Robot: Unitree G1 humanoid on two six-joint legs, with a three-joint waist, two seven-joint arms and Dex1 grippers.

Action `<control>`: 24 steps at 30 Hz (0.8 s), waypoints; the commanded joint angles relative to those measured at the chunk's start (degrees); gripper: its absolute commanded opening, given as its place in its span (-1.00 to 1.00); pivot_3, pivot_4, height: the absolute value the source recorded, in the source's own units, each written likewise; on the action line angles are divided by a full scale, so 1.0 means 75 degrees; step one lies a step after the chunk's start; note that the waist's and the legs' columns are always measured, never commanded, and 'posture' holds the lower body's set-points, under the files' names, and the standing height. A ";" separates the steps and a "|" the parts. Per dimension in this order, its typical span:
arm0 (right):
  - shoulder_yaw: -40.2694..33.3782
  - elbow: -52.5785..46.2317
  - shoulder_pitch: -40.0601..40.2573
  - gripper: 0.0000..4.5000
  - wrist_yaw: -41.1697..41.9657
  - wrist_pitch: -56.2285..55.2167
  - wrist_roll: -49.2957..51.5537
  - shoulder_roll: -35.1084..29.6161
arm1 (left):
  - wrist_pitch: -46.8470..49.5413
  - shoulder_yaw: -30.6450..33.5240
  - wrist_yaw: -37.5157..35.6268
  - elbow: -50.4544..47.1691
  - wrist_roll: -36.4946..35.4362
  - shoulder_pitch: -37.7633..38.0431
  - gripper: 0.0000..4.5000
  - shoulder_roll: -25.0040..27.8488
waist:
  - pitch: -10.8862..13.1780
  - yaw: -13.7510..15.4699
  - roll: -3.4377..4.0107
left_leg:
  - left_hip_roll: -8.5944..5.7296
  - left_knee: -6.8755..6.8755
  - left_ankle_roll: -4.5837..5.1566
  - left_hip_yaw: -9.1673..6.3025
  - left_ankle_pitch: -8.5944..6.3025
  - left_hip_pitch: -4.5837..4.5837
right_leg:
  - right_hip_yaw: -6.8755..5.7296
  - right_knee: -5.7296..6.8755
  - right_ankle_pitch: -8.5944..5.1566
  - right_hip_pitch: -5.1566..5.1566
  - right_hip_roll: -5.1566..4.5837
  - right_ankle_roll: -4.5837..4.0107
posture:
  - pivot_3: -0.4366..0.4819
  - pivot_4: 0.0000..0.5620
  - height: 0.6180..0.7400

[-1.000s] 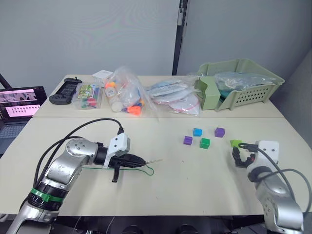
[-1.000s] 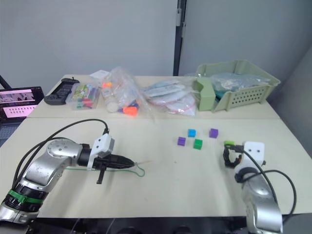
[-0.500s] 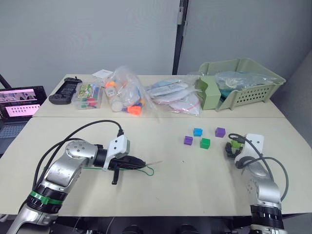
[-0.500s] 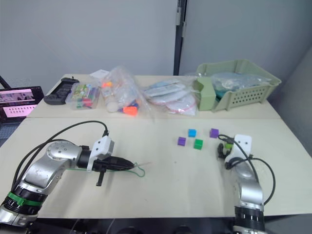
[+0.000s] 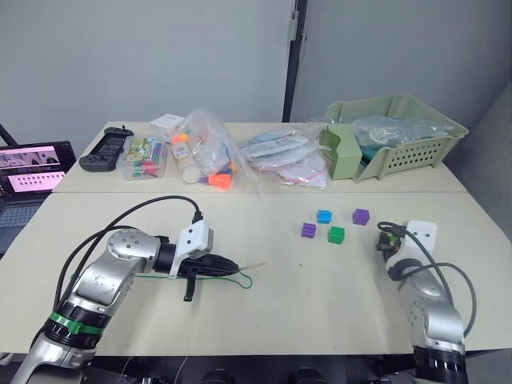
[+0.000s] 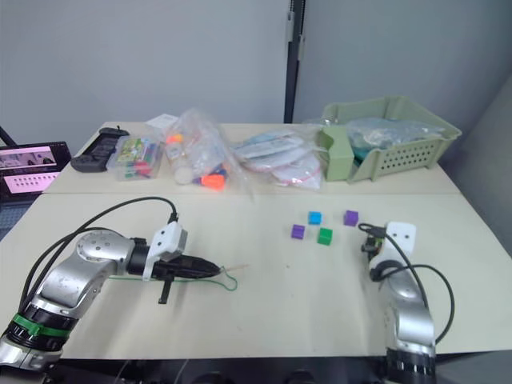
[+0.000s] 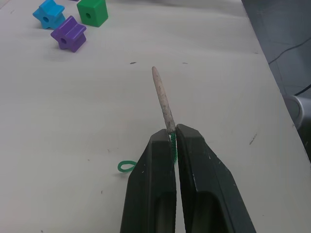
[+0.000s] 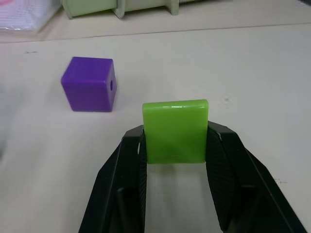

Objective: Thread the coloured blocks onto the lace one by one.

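Starting at my left, I see the left claw clenched on the lace, its two black fingers pinching the green string right where the pale stiff tip begins. The tip sticks out past the fingers, slanting up off the counter and aiming toward the blocks. Behind the claw the green lace trails along the counter and ends in a small loop lying flat beside the fingers.

Further right, near the middle of the counter, three blocks sit close together but not touching: a purple block, a blue block just behind it, and a dark green block beside them. The second purple block stands a little apart, to their right; in the right wrist view I can see a hole in its side face.

At the far right, the right claw is grasping the lime green block, one finger pressed against each side of it, near that second purple block. I cannot tell whether the lime block rests on the counter.
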 commanded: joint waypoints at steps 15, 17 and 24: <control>0.4298 -0.3508 0.3892 -0.49 -0.1503 0.1102 -0.0911 0.1852 | -0.0419 0.0035 -0.0693 0.0215 -0.0014 -0.0222 -1.00 0.0406 | 0.0005 0.0022 -0.0013 | 0.0007 0.0003 -0.0006 -0.0002 0.0005 0.0005 | -0.0007 -0.0011 -0.0002 -0.0004 0.0015 -0.0001 | -0.05 -0.47 1.00; 0.4269 -0.2959 0.3974 -0.49 -0.1538 0.0767 -0.0796 0.2263 | -0.0367 0.0020 -0.0753 0.0191 -0.0038 -0.0265 -1.00 0.0500 | -0.0010 0.0026 -0.0048 | 0.0017 -0.0015 -0.0006 -0.0011 0.0005 0.0007 | -0.0016 -0.0010 -0.0007 -0.0009 0.0027 -0.0013 | -0.05 -0.47 1.00; 0.3966 -0.3326 0.4182 -0.03 -0.1291 0.0292 -0.0715 0.2327 | -0.0228 -0.0016 -0.0872 0.0279 -0.0062 -0.0563 -1.00 0.0531 | -0.0013 0.0058 -0.0112 | 0.0099 -0.0035 -0.0011 -0.0023 0.0007 0.0026 | -0.0023 -0.0011 -0.0011 0.0000 0.0105 -0.0072 | -0.05 -0.47 1.00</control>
